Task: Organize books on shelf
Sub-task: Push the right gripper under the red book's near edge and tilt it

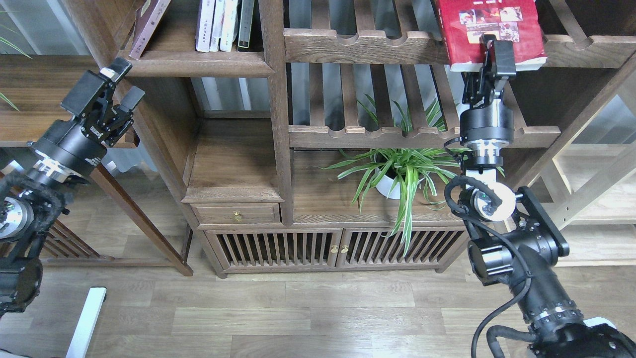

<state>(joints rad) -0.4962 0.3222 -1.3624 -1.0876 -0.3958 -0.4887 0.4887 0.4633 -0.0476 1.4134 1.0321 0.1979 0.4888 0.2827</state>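
One thick red book [489,27] is held at its lower edge by the right gripper [493,49], whose fingers are clenched on the pale page block near the bottom of the cover. It stands cover-forward, tilted, against the scalloped front rail of the upper slatted rack [367,47], with its top cut off by the frame. Judged by its thickness, it is fairly heavy and stiff enough to carry from one edge, though a pinch so near the edge could let it pivot or slip; a hold deeper across the spine side would be steadier.

Left gripper [115,92] hovers beside the bookcase post, fingers spread apart and empty.

Target shelf [198,64], a dark board with a rounded moulded front edge, sits upper left. It carries a maroon book [149,25] leaning at a slant and several upright books [223,25], with a gap between them. Titles are too small to read.

Surroundings: a spider plant [402,171] in a white pot stands on the lower board below the right arm, a drawer [237,214] and slatted cabinet doors [333,248] lie beneath, and the floor [298,308] is wood plank. The path leftward crosses a vertical post [278,109]
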